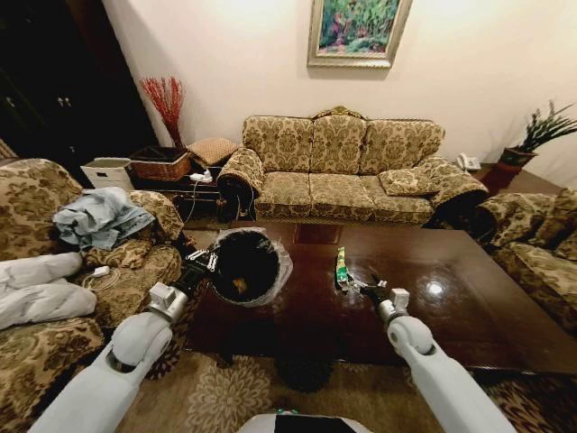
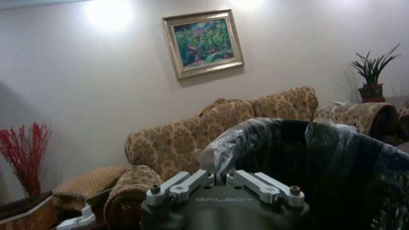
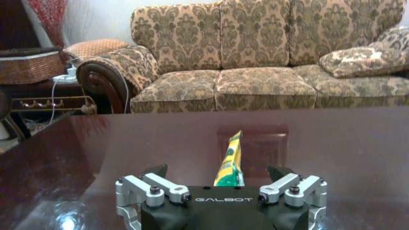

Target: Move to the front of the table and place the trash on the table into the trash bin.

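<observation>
Robot stands at the near long edge of the table (image 1: 469, 316), both arms stretched forward and angled inward.

Left arm: white forearm rises from lower left, wrist bent toward the trash bin (image 1: 245, 265). Left gripper (image 1: 202, 262) sits at the bin's left rim, fingers pinched together on the rim with its clear liner; the left wrist view has the two fingers (image 2: 185, 184) meeting at the crumpled plastic edge (image 2: 223, 148). Bin is tipped, its mouth facing the robot, held at the table's left end. Something small and tan lies inside; cannot tell what.

Right arm: forearm comes up from lower right, reaching over the tabletop. Right gripper (image 1: 368, 287) is low, close to the wood, fingers spread wide apart. The green tube (image 1: 342, 267) lies on the table near its middle, its near end between the spread fingers (image 3: 284, 184); in the right wrist view the tube (image 3: 230, 160) runs straight away from the palm. Contact with the fingers not discernible.

Sofa (image 1: 343, 167) behind the table.
</observation>
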You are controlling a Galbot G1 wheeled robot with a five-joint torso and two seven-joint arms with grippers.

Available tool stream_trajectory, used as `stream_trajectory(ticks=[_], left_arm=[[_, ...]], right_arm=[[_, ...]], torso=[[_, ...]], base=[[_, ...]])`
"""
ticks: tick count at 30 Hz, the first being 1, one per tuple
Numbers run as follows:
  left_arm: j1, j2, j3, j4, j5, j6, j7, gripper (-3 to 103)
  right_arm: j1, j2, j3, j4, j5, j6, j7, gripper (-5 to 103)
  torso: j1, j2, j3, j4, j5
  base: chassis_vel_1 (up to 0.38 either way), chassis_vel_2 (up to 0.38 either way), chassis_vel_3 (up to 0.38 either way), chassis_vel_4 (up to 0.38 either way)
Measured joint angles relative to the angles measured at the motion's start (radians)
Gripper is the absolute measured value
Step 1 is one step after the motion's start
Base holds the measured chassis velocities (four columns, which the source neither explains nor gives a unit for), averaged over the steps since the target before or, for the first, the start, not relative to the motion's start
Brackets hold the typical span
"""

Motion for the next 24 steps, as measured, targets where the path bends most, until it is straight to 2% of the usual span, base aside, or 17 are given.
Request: stream_trajectory(ticks=[2,4,6,12,14,19,24], left_arm=[[0.012,-0.003,0.007,-0.009,0.007,0.000,0.001,4],[0.015,-0.004,0.008,-0.012,0.008,0.000,0.002,4],[0.022,-0.004,0.007,-0.023,0.010,0.002,0.003,4],[0.035,-0.004,0.000,-0.027,0.011,0.005,0.003,4],[0.044,-0.004,-0.001,-0.026,0.012,0.005,0.003,4],[0.046,-0.003,0.007,-0.016,0.015,0.005,0.003,4],[0.037,-0.004,0.015,-0.011,0.015,0.006,0.003,4]], right_arm=[[0.053,0.048,-0.034,-0.110,-0.017,0.054,0.001,100],[0.060,0.056,-0.038,-0.126,-0.021,0.058,0.000,100],[0.118,0.111,-0.051,-0.242,-0.074,0.091,-0.006,100],[0.209,0.177,-0.046,-0.401,-0.160,0.099,-0.009,100],[0.274,0.214,-0.032,-0.514,-0.206,0.119,-0.012,100],[0.364,0.260,-0.022,-0.646,-0.206,0.118,-0.022,100],[0.404,0.289,-0.018,-0.698,-0.182,0.100,-0.035,100]], torso=[[0.000,0.000,0.000,0.0001,0.0002],[0.000,0.000,0.000,0.0001,0.0005],[0.000,0.000,0.000,-0.0003,0.0005],[0.000,0.000,0.000,0.0000,0.0001],[0.000,0.000,0.000,0.0001,-0.0001],[0.000,0.000,0.000,0.0001,0.0002],[0.000,0.000,0.000,-0.0001,0.0001]], base=[[-0.049,-0.063,0.065,0.069],[-0.036,-0.042,0.059,0.058],[0.000,0.000,0.000,0.000],[0.000,0.000,0.000,0.000],[0.000,0.000,0.000,0.000],[0.000,0.000,0.000,0.000],[0.000,0.000,0.000,0.000]])
